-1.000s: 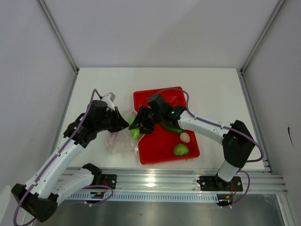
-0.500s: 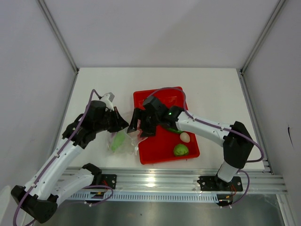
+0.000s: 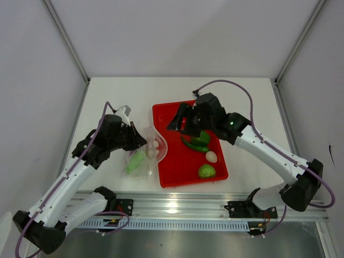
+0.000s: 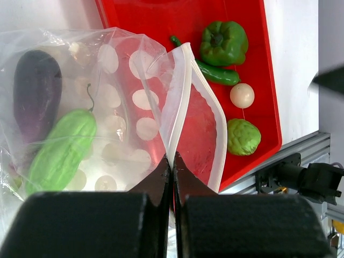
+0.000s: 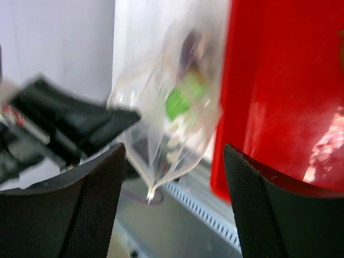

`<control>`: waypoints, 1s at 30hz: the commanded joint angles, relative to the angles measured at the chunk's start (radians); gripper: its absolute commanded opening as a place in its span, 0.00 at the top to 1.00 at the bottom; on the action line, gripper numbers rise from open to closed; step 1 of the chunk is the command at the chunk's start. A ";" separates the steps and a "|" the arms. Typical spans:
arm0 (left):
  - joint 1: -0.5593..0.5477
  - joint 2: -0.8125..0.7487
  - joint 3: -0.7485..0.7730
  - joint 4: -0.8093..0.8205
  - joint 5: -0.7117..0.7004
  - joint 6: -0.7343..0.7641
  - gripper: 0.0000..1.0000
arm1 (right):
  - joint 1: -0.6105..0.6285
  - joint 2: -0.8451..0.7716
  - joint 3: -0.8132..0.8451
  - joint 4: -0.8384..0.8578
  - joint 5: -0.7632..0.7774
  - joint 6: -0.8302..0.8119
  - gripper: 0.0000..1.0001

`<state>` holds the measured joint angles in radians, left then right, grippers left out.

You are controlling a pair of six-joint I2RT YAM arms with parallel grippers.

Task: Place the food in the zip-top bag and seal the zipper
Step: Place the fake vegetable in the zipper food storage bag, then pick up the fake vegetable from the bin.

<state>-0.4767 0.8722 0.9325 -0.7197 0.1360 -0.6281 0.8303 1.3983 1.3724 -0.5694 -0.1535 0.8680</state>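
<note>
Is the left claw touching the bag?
Touching. The left wrist view shows the left claw shut on the rim of the bag, the plastic pinched between its tips.

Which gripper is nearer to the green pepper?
Right. The right gripper hovers open over the tray, just beyond the pepper toward the far end. The left gripper is off the tray, left of the pepper, shut on the bag.

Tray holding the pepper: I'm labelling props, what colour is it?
The tray is plain red, clearest in the left wrist view.
</note>
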 commanded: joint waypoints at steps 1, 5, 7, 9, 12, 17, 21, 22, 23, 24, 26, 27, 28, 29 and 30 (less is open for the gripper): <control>0.004 -0.001 -0.001 0.012 -0.003 0.010 0.99 | -0.101 -0.024 -0.018 -0.021 0.086 -0.078 0.25; 0.004 -0.018 -0.003 0.003 -0.004 0.010 0.99 | -0.226 0.048 -0.035 -0.018 0.218 -0.069 0.26; 0.004 -0.025 -0.004 -0.004 -0.006 0.007 0.99 | -0.244 0.112 -0.038 0.017 0.296 -0.023 0.26; 0.003 -0.036 -0.009 -0.010 -0.007 0.002 1.00 | -0.257 0.162 -0.036 0.087 0.313 0.005 0.26; 0.004 -0.052 -0.014 -0.020 -0.007 -0.004 1.00 | -0.267 0.284 0.011 0.118 0.364 0.116 0.28; 0.004 -0.071 -0.024 -0.024 -0.007 -0.016 0.99 | -0.270 0.558 0.276 0.001 0.440 0.323 0.30; 0.004 -0.078 -0.029 -0.032 -0.007 -0.019 1.00 | -0.263 0.729 0.483 -0.108 0.467 0.431 0.30; 0.004 -0.079 -0.027 -0.030 -0.007 -0.021 0.99 | -0.267 0.751 0.503 -0.110 0.457 0.456 0.31; 0.004 -0.081 -0.032 -0.030 -0.007 -0.022 0.99 | -0.266 0.768 0.513 -0.107 0.454 0.477 0.32; 0.004 -0.082 -0.032 -0.030 -0.007 -0.022 1.00 | -0.267 0.793 0.525 -0.101 0.453 0.514 0.34; 0.004 -0.087 -0.035 -0.027 -0.006 -0.024 0.99 | -0.273 0.818 0.545 -0.148 0.453 0.552 0.34; 0.004 -0.087 -0.035 -0.027 -0.006 -0.024 0.99 | -0.275 0.824 0.542 -0.165 0.451 0.575 0.34; 0.004 -0.087 -0.037 -0.026 -0.007 -0.022 0.99 | -0.275 0.820 0.531 -0.168 0.459 0.613 0.34; 0.004 -0.088 -0.037 -0.026 -0.007 -0.021 0.99 | -0.272 0.815 0.516 -0.161 0.463 0.624 0.34; 0.004 -0.087 -0.037 -0.024 -0.006 -0.021 1.00 | -0.272 0.803 0.489 -0.159 0.465 0.640 0.34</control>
<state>-0.4767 0.7990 0.8974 -0.7513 0.1345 -0.6388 0.5606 2.2089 1.8736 -0.6743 0.2569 1.3861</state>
